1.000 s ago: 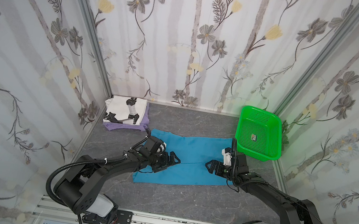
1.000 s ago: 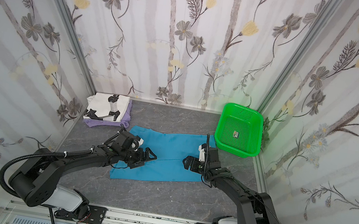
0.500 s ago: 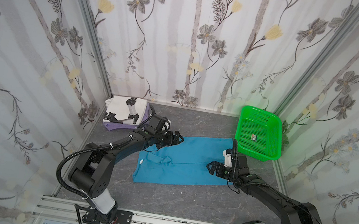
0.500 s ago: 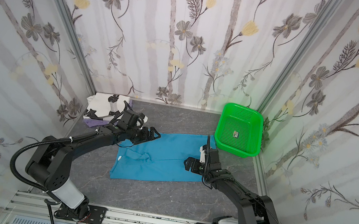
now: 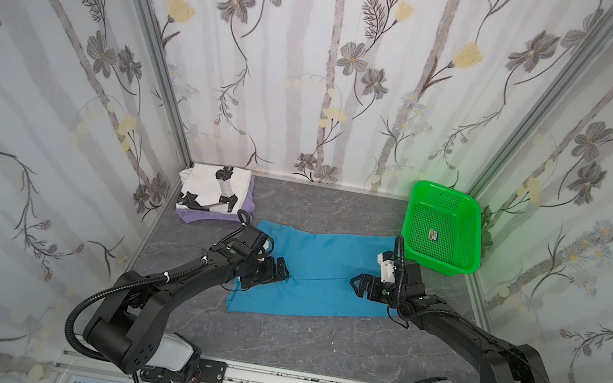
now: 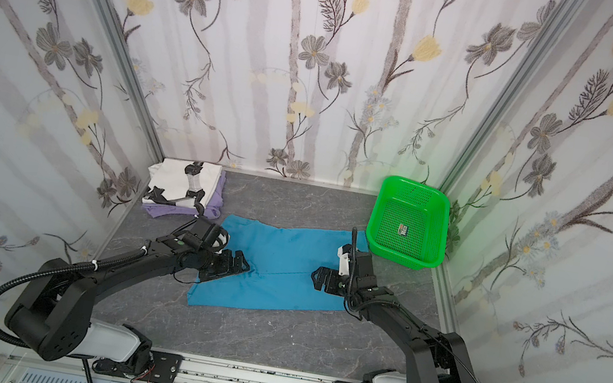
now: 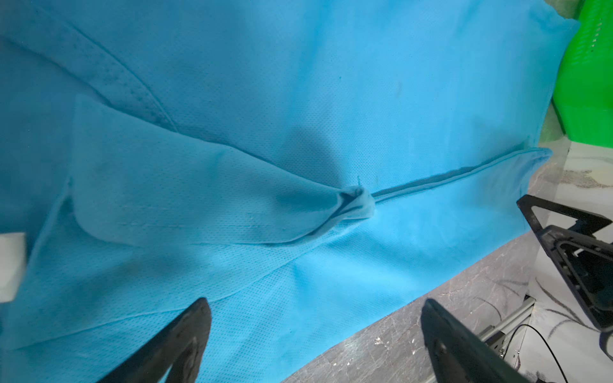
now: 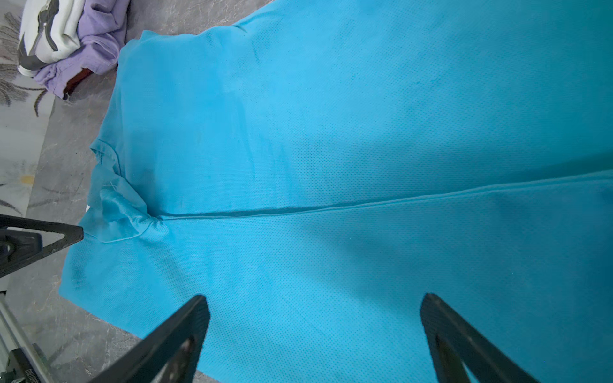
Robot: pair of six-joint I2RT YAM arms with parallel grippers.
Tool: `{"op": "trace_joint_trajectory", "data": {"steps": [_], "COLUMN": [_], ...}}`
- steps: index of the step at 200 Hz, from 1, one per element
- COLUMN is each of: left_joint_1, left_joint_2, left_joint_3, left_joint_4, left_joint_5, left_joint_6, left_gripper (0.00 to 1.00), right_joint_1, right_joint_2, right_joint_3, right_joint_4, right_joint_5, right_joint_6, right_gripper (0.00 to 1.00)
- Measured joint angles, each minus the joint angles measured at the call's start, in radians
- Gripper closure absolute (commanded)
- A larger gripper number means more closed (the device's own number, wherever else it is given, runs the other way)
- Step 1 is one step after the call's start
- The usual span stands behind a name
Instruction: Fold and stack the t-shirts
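Two grippers are seen w/ jaws spread wide, nothing clamped in either. Over the left end of the teal-blue t-shirt [image 5: 326, 263] the left gripper [image 5: 283, 272] is held low. The right gripper [image 5: 357, 286] is held low over the right end. Tips are pointed at each other along the shirt's midline. Contact w/ the cloth can't be told from any view.

Teal-blue t-shirt is laid flat mid-table [image 5: 313, 341], long axis running left-right. A fold edge [image 8: 265, 212] is seen lengthwise, approx down the middle. At the left end a sleeve [image 7: 199, 199] is turned inward, its tip bunched at that edge. In the left wrist view only bare cloth and a strip of table are framed between the fingers [image 7: 185, 338]. In the right wrist view only cloth is framed between the fingers [image 8: 179, 335].

White printed t-shirt [image 5: 213, 185] is stacked, folded, on the lavender t-shirt [image 5: 203, 218] in the far-left corner. That stack is set just beside the teal one's far-left corner, w/ a strip of table visible between them.

Green basket [image 5: 439, 267] is placed far-right, just beside the shirt's far-right corner; touching or not can't be told. A small dark item [image 5: 433, 235] is seen inside, too small to ID.
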Motion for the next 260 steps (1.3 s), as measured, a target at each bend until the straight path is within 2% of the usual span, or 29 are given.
{"op": "trace_joint_trajectory", "data": {"steps": [41, 148, 183, 232, 260], "left_joint_1": [0.012, 0.061, 0.063, 0.064, 0.064], "left_joint_2": [0.069, 0.247, 0.191, 0.071, 0.046], "left_joint_3": [0.019, 0.171, 0.163, 0.02, -0.006], "left_joint_4": [0.023, 0.097, 0.088, 0.037, 0.025], "left_joint_5": [-0.008, 0.012, 0.015, 0.0, -0.008], "left_joint_6": [-0.008, 0.008, 0.015, -0.001, -0.008], "left_gripper": [0.0, 0.0, 0.0, 0.0, 0.0], "right_joint_1": [0.034, 0.035, 0.035, 0.035, 0.039], "right_joint_2": [0.022, 0.022, 0.022, 0.043, 0.046], "right_joint_3": [0.0, -0.011, -0.01, 0.012, 0.02], "right_joint_4": [0.0, 0.003, 0.002, 0.003, 0.003], "right_joint_5": [-0.011, -0.003, -0.003, -0.003, -0.004], "right_joint_6": [0.0, 0.004, 0.004, 0.004, 0.003], "right_gripper": [0.0, 0.0, 0.0, 0.0, 0.0]}}
